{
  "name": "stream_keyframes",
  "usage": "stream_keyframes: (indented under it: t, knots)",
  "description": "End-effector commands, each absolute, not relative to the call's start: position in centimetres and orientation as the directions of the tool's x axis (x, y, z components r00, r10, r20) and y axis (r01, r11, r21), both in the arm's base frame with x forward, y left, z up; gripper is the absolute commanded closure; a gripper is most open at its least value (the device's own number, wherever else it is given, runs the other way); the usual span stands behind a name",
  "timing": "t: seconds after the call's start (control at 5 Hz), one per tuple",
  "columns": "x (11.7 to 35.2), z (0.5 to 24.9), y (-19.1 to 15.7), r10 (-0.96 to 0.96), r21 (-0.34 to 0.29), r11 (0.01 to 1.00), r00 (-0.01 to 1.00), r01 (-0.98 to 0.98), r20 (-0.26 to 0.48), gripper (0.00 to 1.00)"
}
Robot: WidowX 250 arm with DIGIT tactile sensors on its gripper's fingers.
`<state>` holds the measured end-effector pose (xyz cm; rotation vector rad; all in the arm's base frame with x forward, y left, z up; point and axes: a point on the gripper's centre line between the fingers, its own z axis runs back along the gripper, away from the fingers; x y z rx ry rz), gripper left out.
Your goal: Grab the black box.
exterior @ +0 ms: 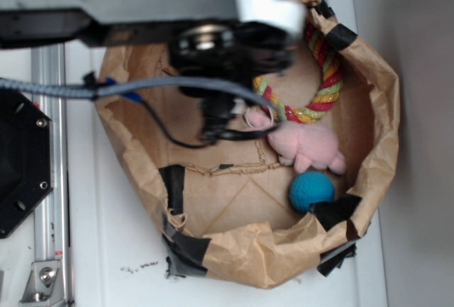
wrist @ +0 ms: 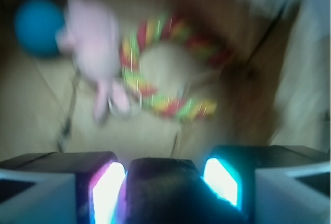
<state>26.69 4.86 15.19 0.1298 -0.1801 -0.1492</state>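
In the wrist view the black box (wrist: pixel 164 195) sits between my two glowing finger pads (wrist: pixel 107 190), dark and rounded, filling the gap. My gripper (wrist: pixel 164 175) is shut on it, above the paper bag's floor. In the exterior view the gripper (exterior: pixel 216 119) hangs over the middle of the brown paper bag (exterior: pixel 376 130), left of the pink plush. There the box cannot be told apart from the dark gripper parts and the arm. The wrist view is blurred.
Inside the bag lie a pink plush toy (exterior: pixel 312 144), a blue ball (exterior: pixel 311 191) and a coloured rope ring (exterior: pixel 323 84). Black tape patches (exterior: pixel 172 186) mark the bag's rim. A black hexagonal plate (exterior: pixel 21 165) and a metal rail (exterior: pixel 48 201) stand to the left.
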Motion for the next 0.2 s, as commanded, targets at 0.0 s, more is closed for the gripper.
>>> stream_keyframes:
  t: [0.0]
  knots:
    - [28.08,17.60,0.84,-0.122,0.050,0.992,0.977,0.115,0.176,1.00]
